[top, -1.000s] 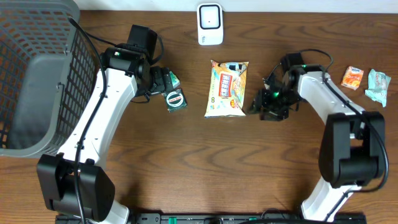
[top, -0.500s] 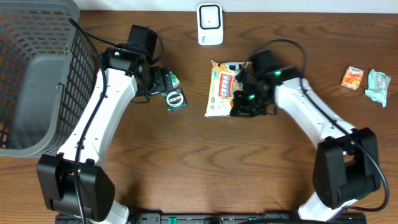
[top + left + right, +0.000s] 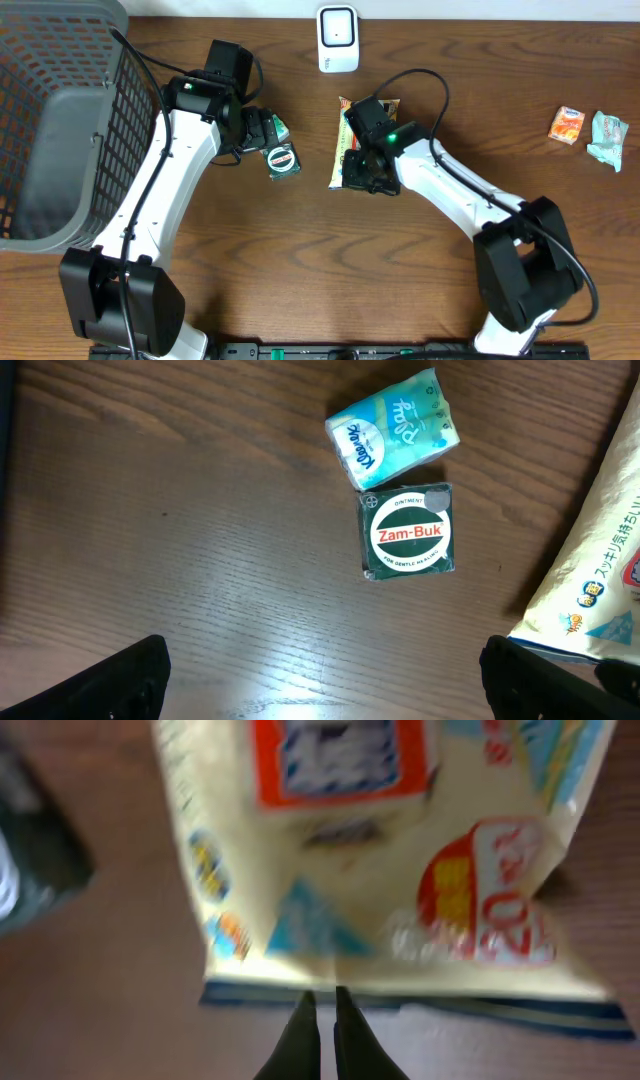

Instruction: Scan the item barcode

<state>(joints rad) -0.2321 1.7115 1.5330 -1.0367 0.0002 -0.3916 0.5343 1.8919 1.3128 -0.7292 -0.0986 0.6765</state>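
My left jaws hang wide open and empty over the Zam-Buk box. Mid-counter, the snack packet lies flat below the scanner. My right jaws are closed at its edge; whether they pinch it I cannot tell. I should confirm that pinch, then lift gently, barcode toward the scanner.

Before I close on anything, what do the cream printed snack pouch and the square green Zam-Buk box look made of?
Cream printed snack pouch: thin plastic film, probably; glossy sheen, a flat sealed edge. Square green Zam-Buk box: printed card or tin, I cannot tell which; crisp corners, smooth, slightly shiny face.
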